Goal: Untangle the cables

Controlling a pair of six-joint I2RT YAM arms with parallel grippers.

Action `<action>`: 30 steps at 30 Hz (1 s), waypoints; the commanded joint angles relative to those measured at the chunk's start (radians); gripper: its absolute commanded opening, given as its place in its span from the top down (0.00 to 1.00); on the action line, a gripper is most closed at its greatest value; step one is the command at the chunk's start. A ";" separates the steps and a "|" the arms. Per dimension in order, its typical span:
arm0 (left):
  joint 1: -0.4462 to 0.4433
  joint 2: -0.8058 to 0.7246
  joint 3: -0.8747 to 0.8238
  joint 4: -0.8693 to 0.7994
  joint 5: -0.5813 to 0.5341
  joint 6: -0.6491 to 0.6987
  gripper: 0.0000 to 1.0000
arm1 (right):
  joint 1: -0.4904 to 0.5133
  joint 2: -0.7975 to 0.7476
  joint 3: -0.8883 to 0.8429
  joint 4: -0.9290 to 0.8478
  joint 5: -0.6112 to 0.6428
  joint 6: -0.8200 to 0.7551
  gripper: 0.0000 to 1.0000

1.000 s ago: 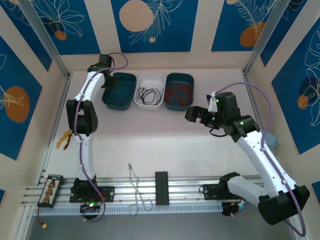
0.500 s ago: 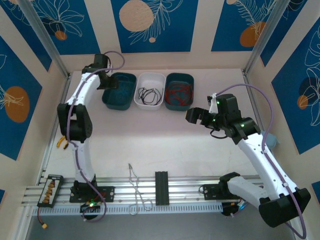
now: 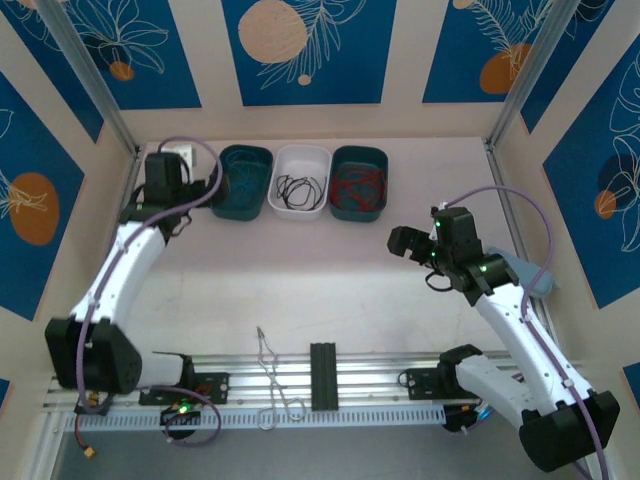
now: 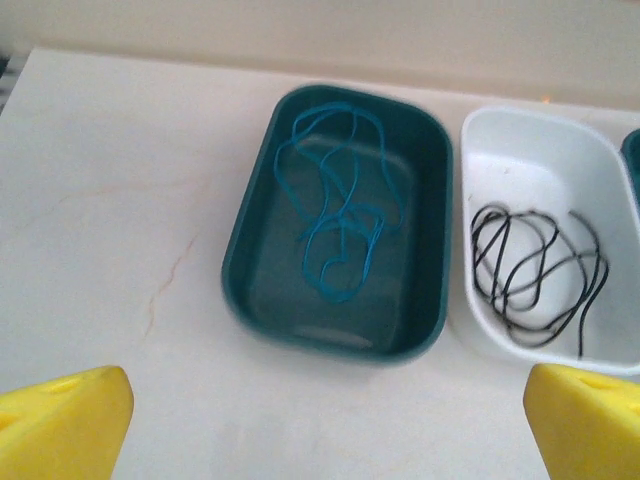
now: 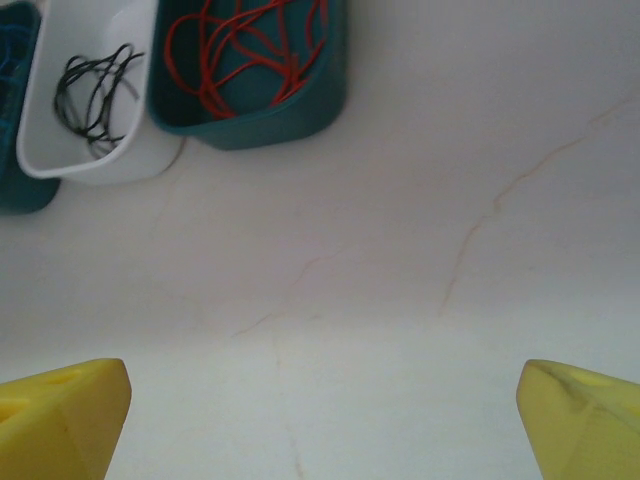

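Three trays stand in a row at the back. A blue cable [image 4: 335,215] lies looped in the left teal tray [image 3: 222,190]. In the white tray [image 3: 303,160] is a black cable [image 4: 535,275], and in the right teal tray [image 3: 360,210] a red cable [image 5: 245,50]. My left gripper [image 4: 325,390] is open and holds nothing, over bare table just left of and nearer than the blue cable's tray. My right gripper [image 5: 322,380] is open too, over bare table to the right of and nearer than the trays [image 3: 398,240].
A silvery wire loop [image 3: 272,385] and a black block [image 3: 323,377] lie on the aluminium rail at the near edge. Walls and frame posts close in the table on three sides. The middle of the table [image 3: 300,280] is bare.
My left gripper opened and drew back left and nearer from over the left teal tray. My right arm drew back a little toward the near right.
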 commanded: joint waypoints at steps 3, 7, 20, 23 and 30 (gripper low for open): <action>-0.001 -0.241 -0.340 0.277 -0.128 -0.048 0.00 | -0.020 -0.063 -0.104 0.142 0.134 -0.055 0.01; -0.001 -0.378 -0.540 0.371 -0.169 -0.016 0.00 | -0.030 -0.080 -0.182 0.242 0.187 -0.127 0.01; 0.006 -0.457 -0.885 0.721 -0.307 0.110 0.00 | -0.076 -0.078 -0.427 0.648 0.207 -0.340 0.01; 0.012 -0.370 -0.895 0.818 -0.284 0.141 0.00 | -0.108 -0.075 -0.472 0.728 0.174 -0.358 0.01; 0.026 -0.188 -0.911 1.055 -0.193 0.210 0.00 | -0.216 -0.012 -0.531 0.867 0.091 -0.372 0.01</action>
